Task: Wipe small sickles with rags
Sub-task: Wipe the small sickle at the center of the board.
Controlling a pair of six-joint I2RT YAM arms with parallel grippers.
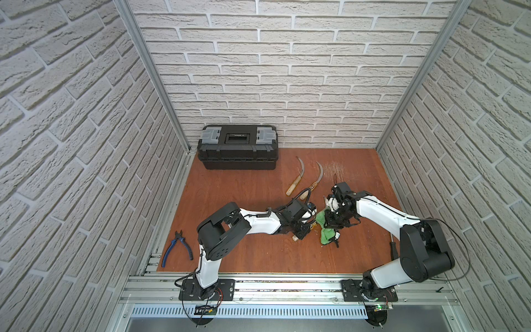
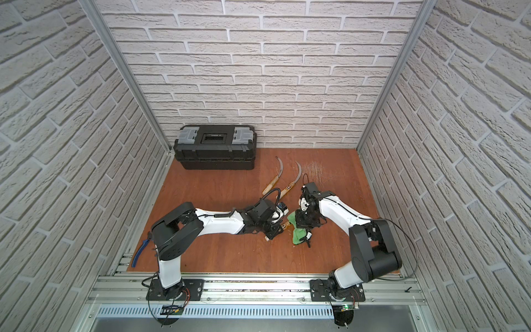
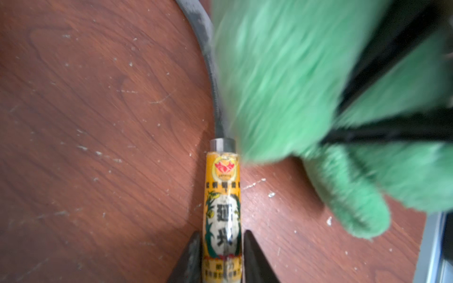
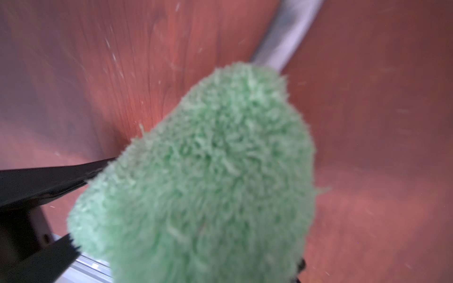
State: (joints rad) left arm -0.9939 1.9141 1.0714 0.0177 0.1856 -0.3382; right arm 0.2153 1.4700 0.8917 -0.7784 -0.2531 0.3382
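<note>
- front sickle [image 3: 221, 196]: lies flat on the surface [image 1: 244, 201], centre-front between the two arms. Yellow-labelled wooden handle, with the grey curved blade running under the green rag [image 3: 282, 85].
- handling, my read: light, rigid, thin blade. The edge looks finely toothed, so keep off it. Take hold mid-handle on the label. The label looks glossy, so the handle may slip or twist under wiping pressure.
- green rag: soft, fluffy and limp, draped over the blade near the ferrule. It likely needs a firm bunch-pinch, and the fibres could snag on the teeth.
- left gripper [image 3: 221, 235]: jaws sit on either side of the handle, close against it. Cannot tell whether they press it or merely flank it.
- right gripper [image 1: 333, 222]: jaws pressed together on a bunch of the rag, over the blade.
- two back sickles [image 1: 298, 175] [image 1: 317, 182]: side by side toward the back wall, clear of the rag.
- toolbox [image 1: 238, 149] sits in the back-left corner, and the pliers [image 1: 178, 248] lie front-left, well apart from the work.
</note>
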